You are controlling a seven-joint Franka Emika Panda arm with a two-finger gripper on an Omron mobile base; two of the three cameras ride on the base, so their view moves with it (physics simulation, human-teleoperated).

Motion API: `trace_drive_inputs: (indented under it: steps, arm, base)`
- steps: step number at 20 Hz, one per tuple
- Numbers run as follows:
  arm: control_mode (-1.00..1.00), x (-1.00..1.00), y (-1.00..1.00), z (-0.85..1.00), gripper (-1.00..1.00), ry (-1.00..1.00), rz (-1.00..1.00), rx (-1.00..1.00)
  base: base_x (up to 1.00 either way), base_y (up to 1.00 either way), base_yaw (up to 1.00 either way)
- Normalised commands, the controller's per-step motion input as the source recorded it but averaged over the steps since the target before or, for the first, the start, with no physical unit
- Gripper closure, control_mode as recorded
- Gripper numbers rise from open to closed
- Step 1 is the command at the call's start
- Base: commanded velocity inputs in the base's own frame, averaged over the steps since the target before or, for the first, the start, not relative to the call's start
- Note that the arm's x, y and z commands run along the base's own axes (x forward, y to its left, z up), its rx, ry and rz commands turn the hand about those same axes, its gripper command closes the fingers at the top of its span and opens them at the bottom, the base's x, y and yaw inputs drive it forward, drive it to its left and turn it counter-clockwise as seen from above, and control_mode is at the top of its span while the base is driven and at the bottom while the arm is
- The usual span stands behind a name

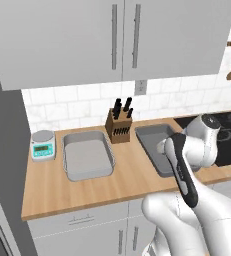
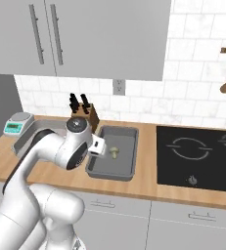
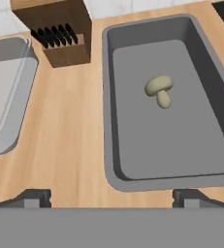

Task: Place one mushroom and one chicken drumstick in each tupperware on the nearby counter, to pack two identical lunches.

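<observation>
End effector [image 3: 111, 196] gapes empty above the darker tupperware [image 3: 114, 160]; mushroom [image 3: 160, 89] lies inside, ahead; knife block [image 3: 60, 36] just beside.

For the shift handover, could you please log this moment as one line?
gripper: open, empty | mushroom: in dark tupperware | light tupperware: empty | drumsticks: unplaced

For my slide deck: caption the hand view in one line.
Open gripper above the darker tupperware holding one pale mushroom, knife block beside it.

Knife block [image 3: 60, 34] beside open tupperware [image 3: 108, 111]
</observation>
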Motion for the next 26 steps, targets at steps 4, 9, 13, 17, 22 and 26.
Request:
trace_drive_inputs:
  steps: [4,9,13,17,22,26]
  arm:
    - [-1.0,0.04,0.21,0.1,-1.0,0.08,0.0,0.0]
    - [1.0,0.02,0.06,0.0,-1.0,0.04,0.01,0.0]
    - [1.0,0.0,0.0,0.0,-1.0,0.0,0.0,0.0]
    - [1.0,0.0,0.0,0.0,-1.0,0.0,0.0,0.0]
    - [1.0,0.0,0.0,0.0,-1.0,0.0,0.0,0.0]
    - [1.0,0.0,0.0,0.0,-1.0,0.0,0.0,0.0]
  base:
    - [0.0,0.0,0.0]
    - [-0.23,0.02,0.01]
    - [-0.97,0.16,0.01]
    - [-1.0,0.28,0.18]
    - [-0.89,0.38,0.36]
    - [-0.47,0.54,0.53]
